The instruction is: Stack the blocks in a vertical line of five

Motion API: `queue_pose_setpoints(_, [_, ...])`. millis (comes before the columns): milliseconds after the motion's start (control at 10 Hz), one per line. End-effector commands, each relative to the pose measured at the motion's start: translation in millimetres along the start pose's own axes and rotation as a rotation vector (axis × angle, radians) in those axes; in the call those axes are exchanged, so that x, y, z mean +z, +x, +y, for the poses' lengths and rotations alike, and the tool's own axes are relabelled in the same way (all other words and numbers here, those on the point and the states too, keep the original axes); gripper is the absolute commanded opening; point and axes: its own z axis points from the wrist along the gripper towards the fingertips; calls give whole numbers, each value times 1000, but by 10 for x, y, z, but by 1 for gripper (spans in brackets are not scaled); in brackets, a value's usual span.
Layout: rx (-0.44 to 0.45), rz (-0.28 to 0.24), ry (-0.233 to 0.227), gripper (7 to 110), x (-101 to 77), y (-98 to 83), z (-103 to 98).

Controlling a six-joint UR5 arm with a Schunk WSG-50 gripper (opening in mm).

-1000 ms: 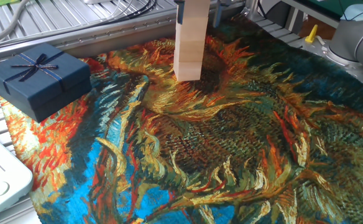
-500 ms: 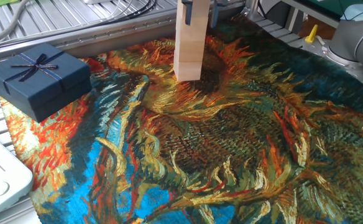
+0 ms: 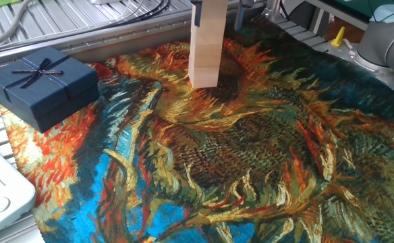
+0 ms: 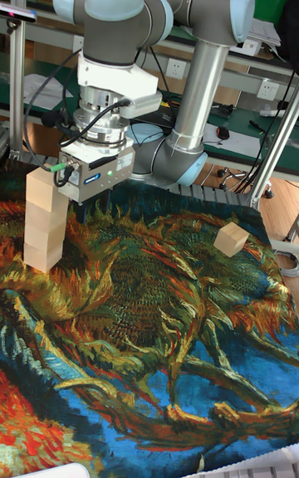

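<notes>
Silver arm, pale blue joint caps

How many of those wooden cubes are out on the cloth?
5: four, as far as seams show, in the stack at left; one loose cube at right. Others may be hidden.

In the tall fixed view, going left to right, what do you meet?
Stack of blocks → gripper → lone block.
</notes>
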Motion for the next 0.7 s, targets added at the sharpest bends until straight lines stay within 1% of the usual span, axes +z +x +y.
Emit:
queue_pose_setpoints(0, [0,-1,1,66,-13,1,-5])
queue_pose_setpoints(100, [0,-12,-8,66,-13,-25,17])
queue_pose_setpoints(200, [-5,-19,-9,66,-42,-37,-19])
queue_pose_setpoints(300, [-7,-24,2,66,-162,-28,-161])
queue_pose_setpoints(400, [-15,-18,4,66,-292,24,-304])
queue_pose_setpoints(500, [-50,-20,-22,44,-385,62,-357])
queue_pose_setpoints(600, [-56,-21,-36,44,-390,69,-345])
